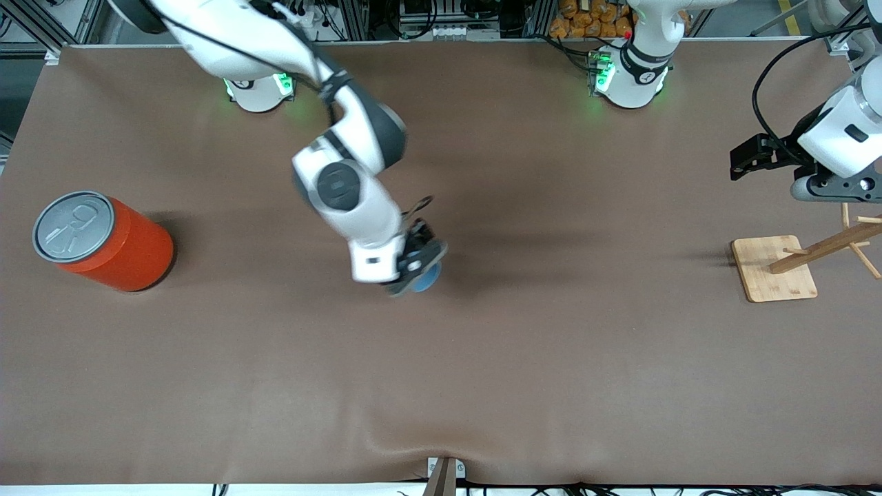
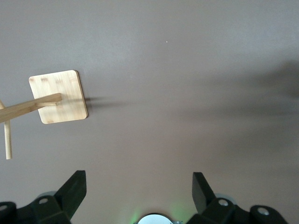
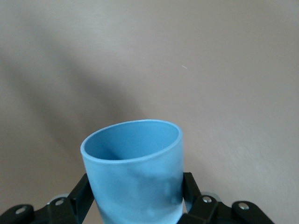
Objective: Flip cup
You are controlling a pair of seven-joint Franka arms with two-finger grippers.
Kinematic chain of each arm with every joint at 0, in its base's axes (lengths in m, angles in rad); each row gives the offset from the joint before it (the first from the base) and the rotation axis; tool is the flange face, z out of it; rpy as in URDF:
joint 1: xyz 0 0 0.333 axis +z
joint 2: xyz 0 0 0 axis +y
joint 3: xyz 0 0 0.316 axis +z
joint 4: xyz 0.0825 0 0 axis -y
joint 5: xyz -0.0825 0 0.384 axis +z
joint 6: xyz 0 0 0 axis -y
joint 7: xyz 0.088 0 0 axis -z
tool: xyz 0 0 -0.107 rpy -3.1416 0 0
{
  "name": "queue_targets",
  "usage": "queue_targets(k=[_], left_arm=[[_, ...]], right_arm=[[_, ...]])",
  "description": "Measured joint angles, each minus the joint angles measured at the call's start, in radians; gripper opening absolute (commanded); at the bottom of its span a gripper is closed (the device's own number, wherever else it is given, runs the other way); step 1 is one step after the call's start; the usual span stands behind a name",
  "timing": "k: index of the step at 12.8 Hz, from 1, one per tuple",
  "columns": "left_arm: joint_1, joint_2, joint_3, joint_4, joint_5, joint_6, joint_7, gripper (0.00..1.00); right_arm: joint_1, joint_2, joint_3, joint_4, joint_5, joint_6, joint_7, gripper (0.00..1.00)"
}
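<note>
Two black fingers [image 3: 80, 196] of the right gripper [image 1: 415, 265] pinch the light-blue cup [image 3: 134, 173] by its walls, holding it over the middle of the brown table [image 1: 551, 358] with its open mouth tilted toward the wrist. At the left arm's end of the table the left gripper [image 2: 139, 192] waits in the air with its jaws spread wide and nothing between them, over bare tabletop close to the wooden peg stand [image 1: 773, 267]. An orange can [image 1: 103, 241] with a grey pull-tab lid stands toward the right arm's end, well apart from the cup.
</note>
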Motion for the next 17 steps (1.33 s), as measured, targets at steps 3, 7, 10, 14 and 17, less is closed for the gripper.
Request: queue_targets(k=[3,7,10,14,17], left_arm=[[0.000,0.013,0.000,0.000,0.000,0.002,0.000,1.00],[0.000,0.019,0.000,0.000,0.000,0.002,0.000,1.00],[0.001,0.024,0.001,0.000,0.000,0.002,0.000,1.00],[0.000,0.029,-0.002,-0.001,-0.028,0.002,-0.020,1.00],[0.005,0.084,0.001,-0.003,-0.055,0.018,-0.031,1.00]], right_arm=[[0.068,0.031,-0.003,0.022,-0.092,0.055,-0.232,0.00],[0.132,0.123,-0.006,0.071,-0.167,0.112,-0.392,0.00],[0.248,0.231,-0.045,0.149,-0.222,0.114,-0.371,0.00],[0.356,0.276,-0.090,0.179,-0.226,0.116,-0.260,0.00],[0.365,0.286,-0.097,0.180,-0.228,0.114,-0.247,0.00]])
